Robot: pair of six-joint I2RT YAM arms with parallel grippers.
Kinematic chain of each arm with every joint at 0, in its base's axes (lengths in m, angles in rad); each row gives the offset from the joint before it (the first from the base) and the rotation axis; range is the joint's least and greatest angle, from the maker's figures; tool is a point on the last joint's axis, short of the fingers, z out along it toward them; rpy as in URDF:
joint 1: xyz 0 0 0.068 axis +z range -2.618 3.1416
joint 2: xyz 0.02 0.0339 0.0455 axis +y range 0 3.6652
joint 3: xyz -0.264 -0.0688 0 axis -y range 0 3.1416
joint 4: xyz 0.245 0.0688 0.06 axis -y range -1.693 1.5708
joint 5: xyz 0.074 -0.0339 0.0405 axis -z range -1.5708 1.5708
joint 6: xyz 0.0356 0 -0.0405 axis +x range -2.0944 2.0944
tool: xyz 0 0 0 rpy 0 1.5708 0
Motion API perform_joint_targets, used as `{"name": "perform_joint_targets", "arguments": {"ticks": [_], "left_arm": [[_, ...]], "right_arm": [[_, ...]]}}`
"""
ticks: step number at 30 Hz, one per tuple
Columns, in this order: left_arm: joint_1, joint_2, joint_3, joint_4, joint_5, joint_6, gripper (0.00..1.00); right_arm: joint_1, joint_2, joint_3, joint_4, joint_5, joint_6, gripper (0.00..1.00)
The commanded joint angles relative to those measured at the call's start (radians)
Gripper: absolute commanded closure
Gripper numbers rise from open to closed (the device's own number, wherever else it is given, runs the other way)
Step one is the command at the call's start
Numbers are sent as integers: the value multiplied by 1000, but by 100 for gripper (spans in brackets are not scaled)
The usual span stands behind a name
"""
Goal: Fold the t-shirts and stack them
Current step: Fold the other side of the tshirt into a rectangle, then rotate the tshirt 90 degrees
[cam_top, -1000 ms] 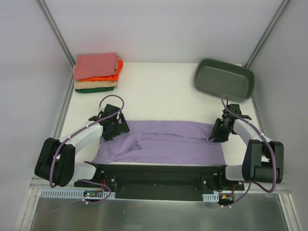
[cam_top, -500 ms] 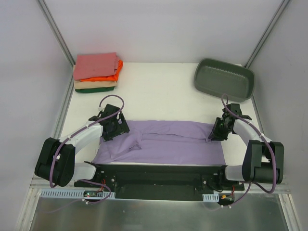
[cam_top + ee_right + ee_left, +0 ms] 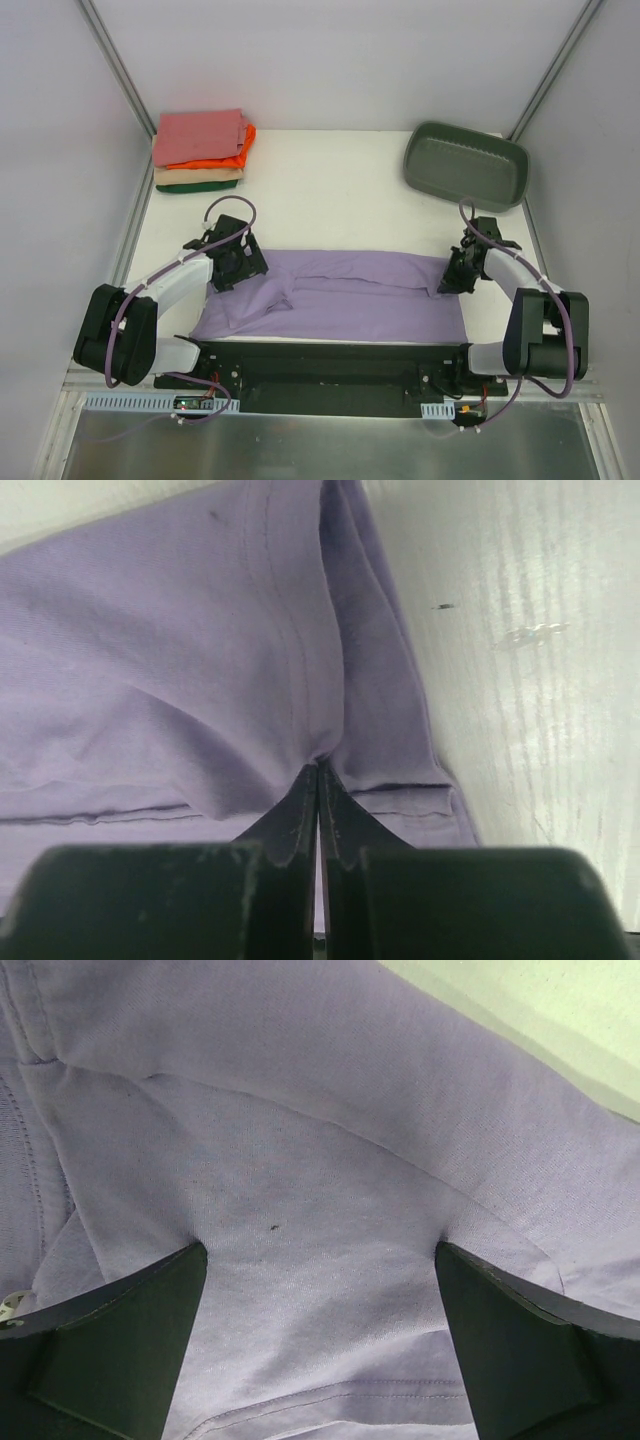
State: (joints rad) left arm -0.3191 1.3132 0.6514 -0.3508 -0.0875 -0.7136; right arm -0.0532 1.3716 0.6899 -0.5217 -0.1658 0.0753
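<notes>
A lavender t-shirt (image 3: 340, 295) lies folded lengthwise into a long strip near the table's front edge. My left gripper (image 3: 236, 262) presses down on its left end with the jaws wide apart, cloth (image 3: 320, 1210) stretched flat between the fingers (image 3: 110, 1340). My right gripper (image 3: 452, 272) is shut on a pinch of the lavender t-shirt (image 3: 200, 680) at its right end, where the fabric puckers into the fingertips (image 3: 318, 772). A stack of folded t-shirts (image 3: 200, 150), salmon-pink on top over orange, tan and dark green, sits at the back left.
A grey-green plastic tub (image 3: 466, 165) stands at the back right. White tabletop (image 3: 340, 190) lies between the stack and the tub. Metal frame posts rise at the back corners, and the arm bases sit on the black rail (image 3: 330, 365) in front.
The right gripper has closed its jaws on the right end of the lavender shirt. The left gripper stayed open and shifted very slightly.
</notes>
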Motion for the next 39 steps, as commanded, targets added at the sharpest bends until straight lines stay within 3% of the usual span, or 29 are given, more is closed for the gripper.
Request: {"name": "perform_joint_targets", "arguments": {"ticks": [1, 16, 20, 23, 25, 26, 27, 33, 39], "left_arm": [[18, 37, -29, -25, -28, 23, 1], [28, 29, -36, -24, -18, 29, 1], [29, 21, -36, -24, 9, 37, 1], [29, 0, -35, -27, 29, 45, 1], [29, -23, -35, -25, 45, 49, 1], [29, -40, -33, -24, 55, 49, 1], [31, -54, -32, -25, 66, 51, 1], [29, -167, -4, -25, 187, 51, 1], [29, -207, 11, -17, 195, 28, 1]], "right_arm": [[7, -86, 23, -21, 83, -29, 99], [10, -42, 74, -70, 276, -52, 99], [12, -5, 79, -38, 240, -48, 82], [15, -19, 95, -44, 247, -45, 53], [18, -51, 112, -58, 255, -43, 45], [21, -75, 120, -64, 247, -45, 36], [32, -101, 128, -63, 224, -49, 2], [133, -218, 125, -29, -23, -68, 4], [329, -166, 96, 57, -55, -13, 4]]}}
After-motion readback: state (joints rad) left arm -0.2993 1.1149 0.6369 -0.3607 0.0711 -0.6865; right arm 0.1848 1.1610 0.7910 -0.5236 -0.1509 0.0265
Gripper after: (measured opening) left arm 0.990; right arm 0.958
